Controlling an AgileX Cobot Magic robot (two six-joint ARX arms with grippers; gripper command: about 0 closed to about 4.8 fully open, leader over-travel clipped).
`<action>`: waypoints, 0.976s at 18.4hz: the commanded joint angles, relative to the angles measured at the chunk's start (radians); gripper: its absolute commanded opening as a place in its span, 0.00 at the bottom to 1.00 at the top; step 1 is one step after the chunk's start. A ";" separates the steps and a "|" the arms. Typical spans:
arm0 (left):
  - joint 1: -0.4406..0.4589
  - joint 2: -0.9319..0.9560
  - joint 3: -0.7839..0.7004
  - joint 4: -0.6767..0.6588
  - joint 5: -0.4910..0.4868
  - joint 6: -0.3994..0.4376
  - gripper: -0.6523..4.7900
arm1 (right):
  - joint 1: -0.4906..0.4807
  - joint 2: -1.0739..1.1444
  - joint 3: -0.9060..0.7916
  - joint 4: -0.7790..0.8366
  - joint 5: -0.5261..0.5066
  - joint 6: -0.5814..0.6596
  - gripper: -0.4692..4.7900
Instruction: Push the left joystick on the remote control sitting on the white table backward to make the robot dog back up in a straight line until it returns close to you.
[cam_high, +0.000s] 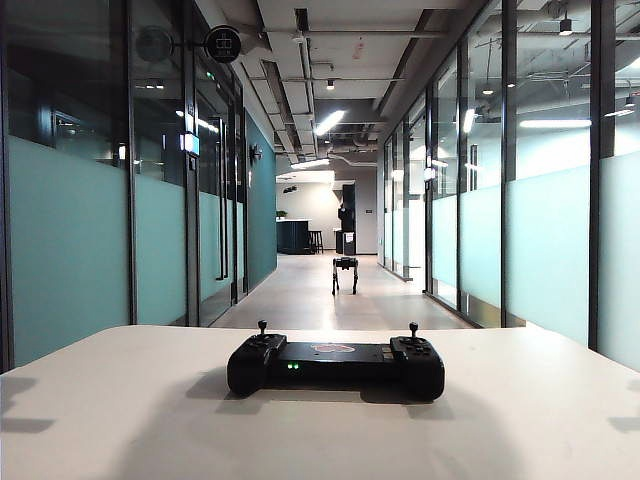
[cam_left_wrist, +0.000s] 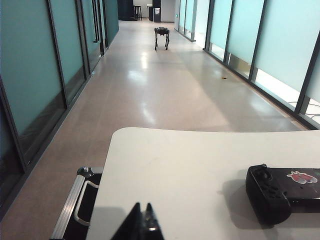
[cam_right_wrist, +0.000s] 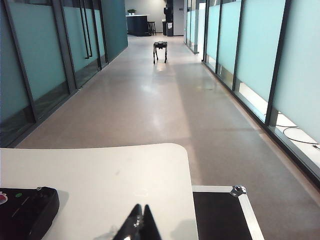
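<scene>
The black remote control (cam_high: 335, 365) lies on the white table (cam_high: 120, 420), with green lights lit and a pinkish logo on top. Its left joystick (cam_high: 262, 327) and its right stick (cam_high: 413, 329) both stand upright. Far down the corridor stands the robot dog (cam_high: 345, 272), also seen as the robot dog (cam_left_wrist: 161, 35) and the robot dog (cam_right_wrist: 160, 49). My left gripper (cam_left_wrist: 143, 206) is shut and empty, high over the table, well to the side of the remote control (cam_left_wrist: 280, 192). My right gripper (cam_right_wrist: 141, 206) is shut and empty too, apart from the remote control (cam_right_wrist: 25, 212). Neither gripper shows in the exterior view.
Glass partition walls (cam_high: 70, 240) line both sides of the corridor. A black case with metal edging (cam_left_wrist: 80, 200) sits on the floor beside the table's left side, and a similar case (cam_right_wrist: 225, 210) beside its right side. A dark counter (cam_high: 293, 236) stands at the corridor's end.
</scene>
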 joint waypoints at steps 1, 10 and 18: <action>0.000 0.000 0.001 0.010 0.000 0.001 0.11 | 0.000 -0.003 -0.009 0.011 0.003 -0.003 0.09; 0.000 0.000 0.005 0.075 -0.018 -0.003 0.11 | 0.000 -0.003 0.013 0.050 0.004 -0.006 0.09; 0.000 0.007 0.054 0.070 -0.023 -0.010 0.11 | 0.000 0.018 0.135 0.011 0.003 -0.006 0.09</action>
